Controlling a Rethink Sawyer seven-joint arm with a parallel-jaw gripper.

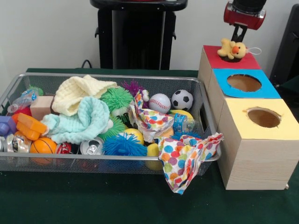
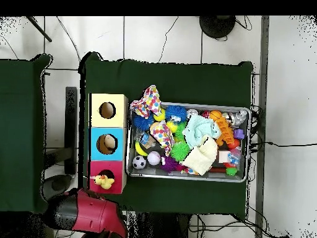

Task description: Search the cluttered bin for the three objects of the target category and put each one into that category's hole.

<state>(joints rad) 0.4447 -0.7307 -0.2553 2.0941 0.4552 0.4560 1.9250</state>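
Note:
A yellow plush duck (image 1: 233, 49) sits in the hole of the red-topped box (image 1: 252, 62), the farthest of three boxes beside the bin; from above the duck (image 2: 104, 181) covers part of that hole. My gripper (image 1: 239, 33) hangs just above the duck on the red and black arm (image 2: 86, 214). Whether it touches the duck is unclear. The wire bin (image 1: 117, 161) holds a baseball (image 1: 160, 102), a soccer ball (image 1: 181, 99), a small basketball (image 1: 42, 145), fuzzy green (image 1: 116, 99) and blue (image 1: 124, 144) balls, and cloths.
The blue-topped box (image 1: 268, 91) and yellow-topped box (image 1: 243, 126) stand in a row nearer the camera. A polka-dot cloth (image 1: 187, 161) hangs over the bin's corner. Yellow (image 1: 79, 93) and mint (image 1: 79, 121) cloths cover the toys beneath them. A can (image 1: 91, 148) and an orange toy (image 1: 29, 126) lie at the left.

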